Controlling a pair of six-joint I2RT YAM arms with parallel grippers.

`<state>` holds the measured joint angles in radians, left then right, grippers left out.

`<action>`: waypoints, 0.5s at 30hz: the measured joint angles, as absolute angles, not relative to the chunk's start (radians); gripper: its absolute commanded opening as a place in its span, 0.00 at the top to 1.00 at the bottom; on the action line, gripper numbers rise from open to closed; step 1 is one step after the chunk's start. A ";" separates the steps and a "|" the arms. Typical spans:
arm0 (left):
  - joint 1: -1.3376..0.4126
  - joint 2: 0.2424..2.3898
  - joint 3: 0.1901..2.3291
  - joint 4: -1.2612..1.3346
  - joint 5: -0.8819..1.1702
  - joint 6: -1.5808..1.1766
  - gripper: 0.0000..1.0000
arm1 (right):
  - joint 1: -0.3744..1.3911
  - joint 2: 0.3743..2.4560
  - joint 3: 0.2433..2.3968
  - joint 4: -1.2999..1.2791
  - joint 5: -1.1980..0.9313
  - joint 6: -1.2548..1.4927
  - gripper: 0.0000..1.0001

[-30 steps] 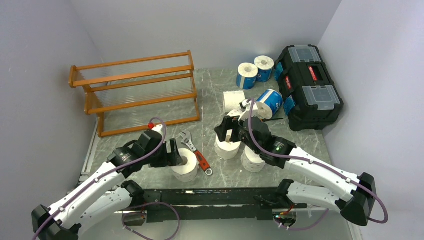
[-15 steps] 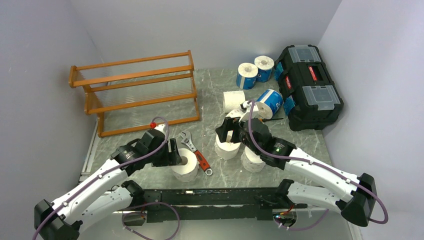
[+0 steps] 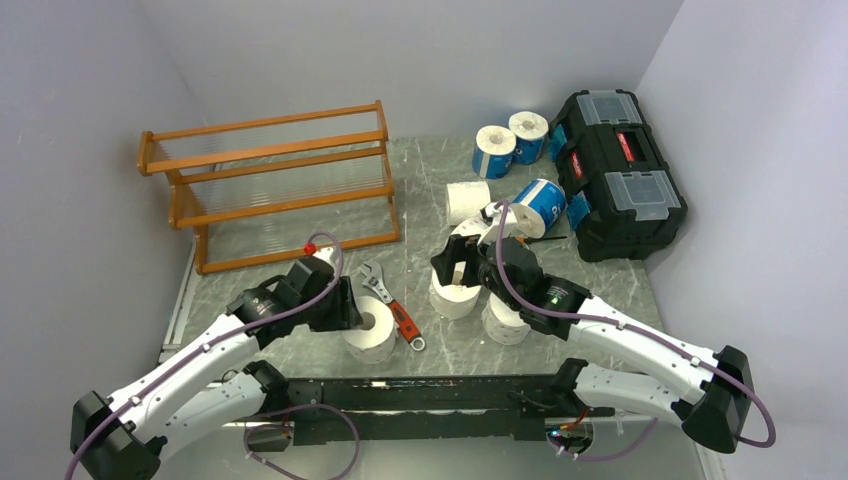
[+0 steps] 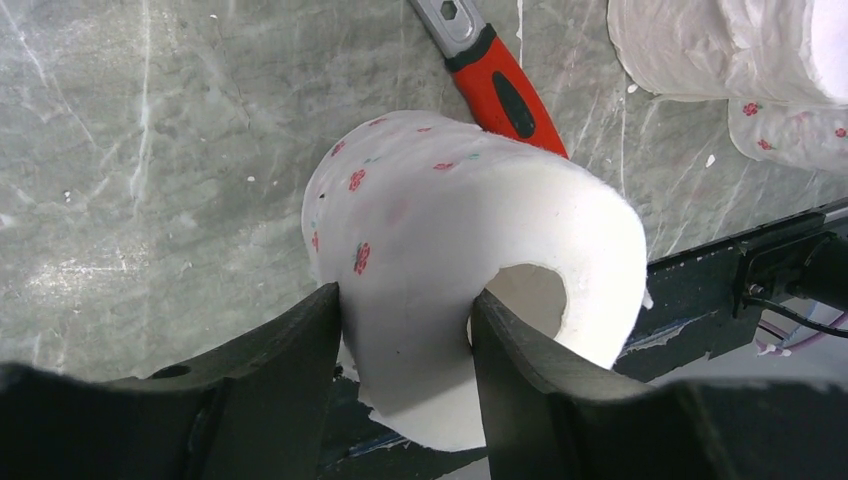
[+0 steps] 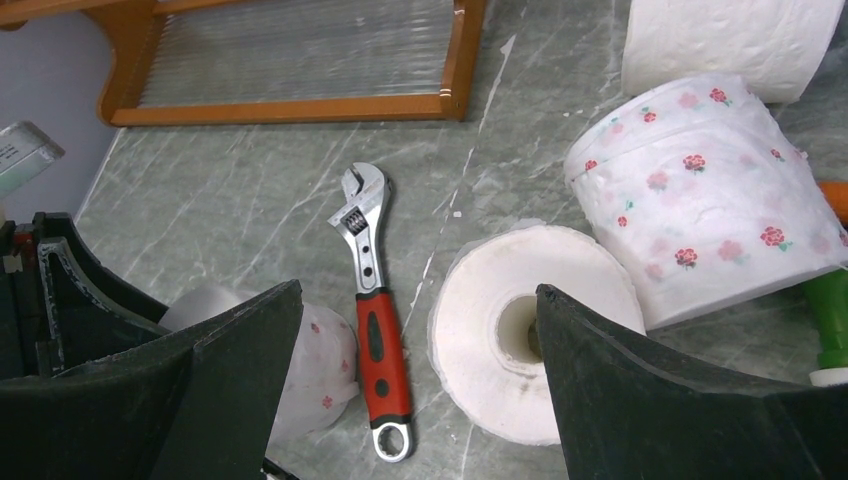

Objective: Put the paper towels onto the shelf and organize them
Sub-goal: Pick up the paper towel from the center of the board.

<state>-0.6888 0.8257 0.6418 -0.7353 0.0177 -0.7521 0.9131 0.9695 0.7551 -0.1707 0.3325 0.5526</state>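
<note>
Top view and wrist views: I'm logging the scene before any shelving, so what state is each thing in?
left pincer, shut on the printed roll's wall, one finger in the core.
printed roll, standing on end, pinched.
right pincer, open above the plain roll.
plain roll, standing on end, free.
shelf, upright, no rolls on it.
toolbox, lid closed.
wrench, lying flat.

Pinches a white, red-flowered paper roll's [image 4: 470,200] wall with the left end effector [image 4: 405,300]. Holds the right end effector [image 5: 418,290] spread wide, empty.
</note>
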 measured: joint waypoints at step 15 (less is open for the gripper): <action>-0.689 0.828 0.642 -0.720 0.017 -0.745 0.77 | 0.913 0.977 0.755 -0.171 0.336 0.550 0.11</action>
<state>-0.6888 0.8276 0.6418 -0.7200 0.0174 -0.7448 0.9131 0.9771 0.7551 -0.1707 0.3363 0.5495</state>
